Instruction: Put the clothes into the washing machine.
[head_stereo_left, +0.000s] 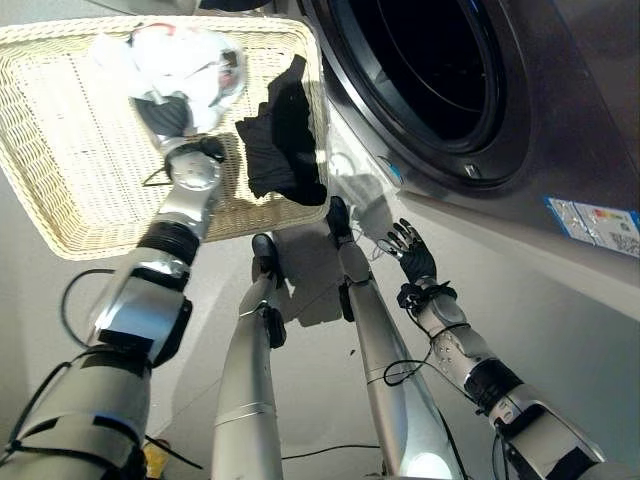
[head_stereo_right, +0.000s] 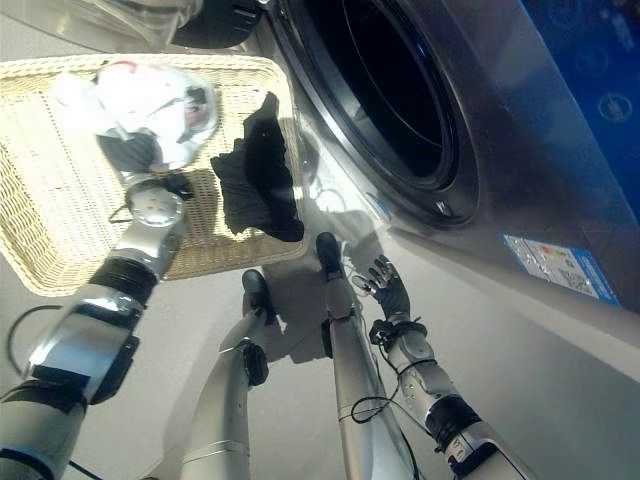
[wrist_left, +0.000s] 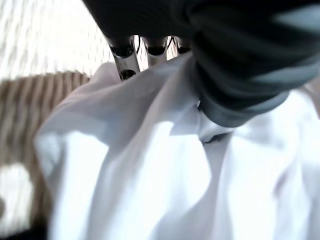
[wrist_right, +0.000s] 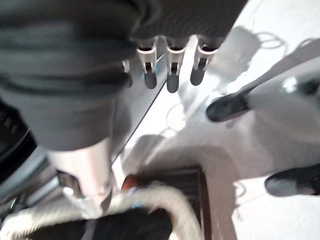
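A wicker basket (head_stereo_left: 60, 235) stands on the floor to the left of the washing machine, whose round drum opening (head_stereo_left: 420, 70) is dark and open. White clothes (head_stereo_left: 190, 60) lie bunched at the basket's far side. A black garment (head_stereo_left: 285, 140) lies inside the basket by the edge nearest the machine. My left hand (head_stereo_left: 168, 115) reaches into the basket and has its thumb and fingers around the white clothes (wrist_left: 165, 165), its dark cover pressed against them. My right hand (head_stereo_left: 413, 255) hovers low in front of the machine, below the opening, with fingers (wrist_right: 170, 75) straight and spread, holding nothing.
The machine's grey front panel (head_stereo_left: 560, 150) runs along the right, with a label (head_stereo_left: 592, 225) low on it. Pale floor (head_stereo_left: 80, 280) lies between the basket and the machine's front.
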